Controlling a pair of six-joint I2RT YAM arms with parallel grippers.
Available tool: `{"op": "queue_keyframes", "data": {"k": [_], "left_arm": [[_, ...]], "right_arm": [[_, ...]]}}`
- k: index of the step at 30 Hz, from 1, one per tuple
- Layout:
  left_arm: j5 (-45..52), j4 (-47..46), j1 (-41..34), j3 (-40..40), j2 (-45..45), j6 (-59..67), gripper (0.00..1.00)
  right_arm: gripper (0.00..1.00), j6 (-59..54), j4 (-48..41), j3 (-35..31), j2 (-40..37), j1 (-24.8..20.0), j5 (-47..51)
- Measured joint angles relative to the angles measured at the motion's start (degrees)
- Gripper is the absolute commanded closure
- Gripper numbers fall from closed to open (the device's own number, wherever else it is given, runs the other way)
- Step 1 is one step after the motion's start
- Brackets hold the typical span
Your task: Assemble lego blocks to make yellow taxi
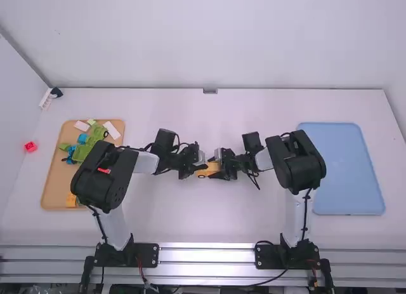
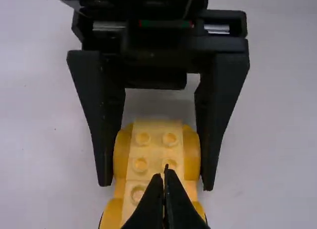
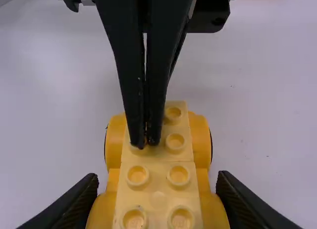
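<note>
In the high view, a yellow car base (image 1: 206, 170) lies on the table between my left gripper (image 1: 199, 166) and my right gripper (image 1: 218, 167). Pale yellow studded bricks (image 2: 156, 152) run along its top, with rounded yellow wheel arches on both sides. My left gripper (image 2: 164, 174) has its two fingertips together over the studs, with nothing visible between them. On the studded top (image 3: 158, 192), their tips appear close to or touching one end. My right gripper (image 3: 158, 178) is shut on the car base, one finger against each side.
At the left stands an orange-brown tray (image 1: 54, 173) with green, blue, white and yellow-orange pieces. A blue tray (image 1: 346, 170) lies at the right. Left of the first tray sits a small red block (image 1: 30, 147).
</note>
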Motion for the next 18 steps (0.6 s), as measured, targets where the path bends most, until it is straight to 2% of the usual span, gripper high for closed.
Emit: {"op": "queue_keyframes", "data": {"k": [7,8,9,10,11,12,13,18], "left_arm": [[-2.54,-0.83,0.28,-0.42,-1.92,-1.03,0.98],[-3.61,-0.76,0.68,-0.98,-3.10,-0.94,0.82],[-3.85,-0.66,0.81,-1.14,-3.41,-1.09,0.78],[-4.72,-0.59,1.62,-1.62,-5.14,-1.20,0.62],[-5.31,-0.35,2.80,-2.12,-7.80,-2.19,0.50],[-5.77,-0.17,3.72,-2.29,-10.16,-3.26,0.20],[-5.92,-0.07,4.55,-2.29,-12.41,-4.02,0.01],[-8.26,-0.66,10.73,-2.08,-29.57,-13.25,0.01]], "right_arm": [[0.46,0.15,0.13,0.22,0.00,0.20,0.46],[0.45,0.15,0.28,0.24,0.00,0.20,0.44],[0.45,0.13,0.33,0.24,0.00,0.20,0.42],[0.44,0.11,0.31,0.24,0.00,0.20,0.39],[0.44,0.11,0.28,0.24,0.00,0.20,0.37],[0.43,0.15,0.22,0.33,0.00,0.17,0.42],[0.42,0.35,0.22,0.42,0.00,0.09,0.48],[0.42,2.36,-0.02,1.84,0.00,-1.14,2.29]]}}
